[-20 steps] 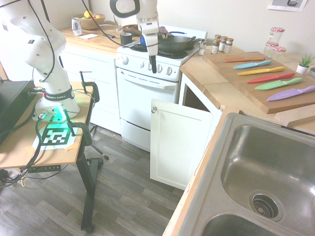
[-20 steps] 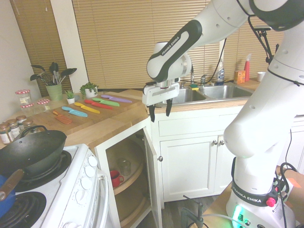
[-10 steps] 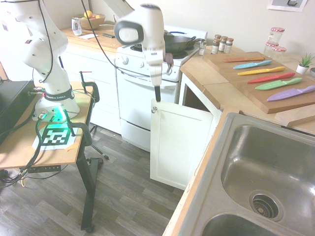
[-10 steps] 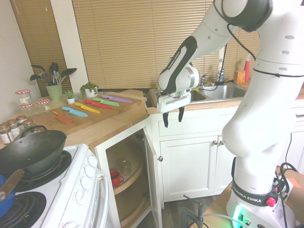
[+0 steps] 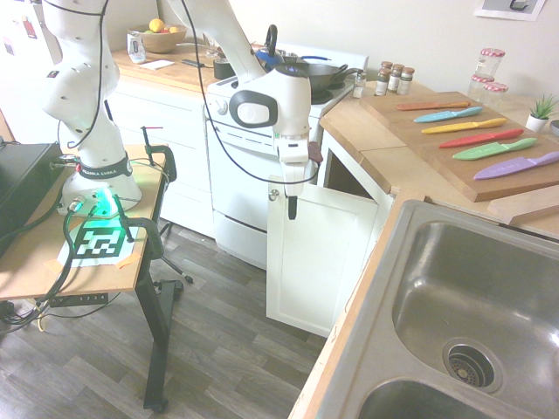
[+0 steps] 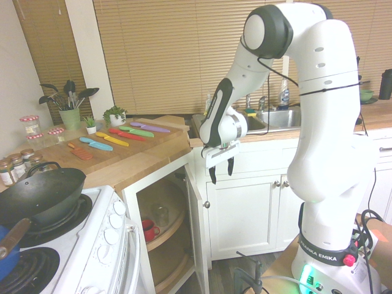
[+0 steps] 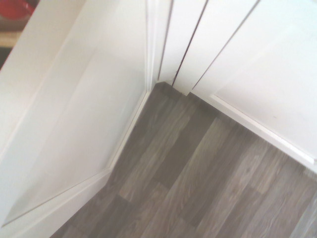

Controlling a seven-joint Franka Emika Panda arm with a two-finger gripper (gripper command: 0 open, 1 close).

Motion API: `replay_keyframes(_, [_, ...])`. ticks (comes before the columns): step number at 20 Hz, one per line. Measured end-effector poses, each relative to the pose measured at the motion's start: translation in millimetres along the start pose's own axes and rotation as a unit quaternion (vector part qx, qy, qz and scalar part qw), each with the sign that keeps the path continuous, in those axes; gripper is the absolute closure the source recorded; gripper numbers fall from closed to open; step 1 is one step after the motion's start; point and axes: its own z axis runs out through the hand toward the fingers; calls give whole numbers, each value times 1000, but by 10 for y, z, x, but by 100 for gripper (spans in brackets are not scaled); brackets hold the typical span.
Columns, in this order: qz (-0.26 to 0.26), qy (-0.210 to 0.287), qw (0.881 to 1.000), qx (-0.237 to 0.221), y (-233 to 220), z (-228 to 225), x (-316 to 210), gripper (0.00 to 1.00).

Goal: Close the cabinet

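The cabinet (image 5: 349, 179) under the wooden top has its white panel door (image 5: 316, 255) swung out wide, round silver knob (image 5: 273, 194) at the door's top corner. My gripper (image 5: 292, 208) points down just outside the door's top edge, right beside the knob. From the other side the gripper (image 6: 221, 172) stands open, fingers apart with nothing between them, above and outside the door (image 6: 197, 228) seen edge-on. The wrist view looks down along the door panel (image 7: 74, 124) to the wood floor (image 7: 198, 168).
The white oven (image 5: 253, 166) stands just left of the open door, a wok (image 5: 310, 77) on top. Inside the cabinet, a red mug (image 6: 147, 230) and a glass jar (image 6: 160, 214) rest on round shelves. Coloured knives (image 5: 485, 131) lie on the counter; a sink (image 5: 476, 305) is near.
The arm has swung down from higher up to the top of the open door, near the knob. The fingers stayed open. The door has not moved.
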Motion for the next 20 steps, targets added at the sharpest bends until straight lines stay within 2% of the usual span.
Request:
replay_keyframes(8, [-44,16,999,-9,-261,89,-179,0])
replay_keyframes(9, [-46,16,999,-13,-270,112,-195,100])
replay_keyframes(20, [-49,27,998,-19,-325,240,-166,100])
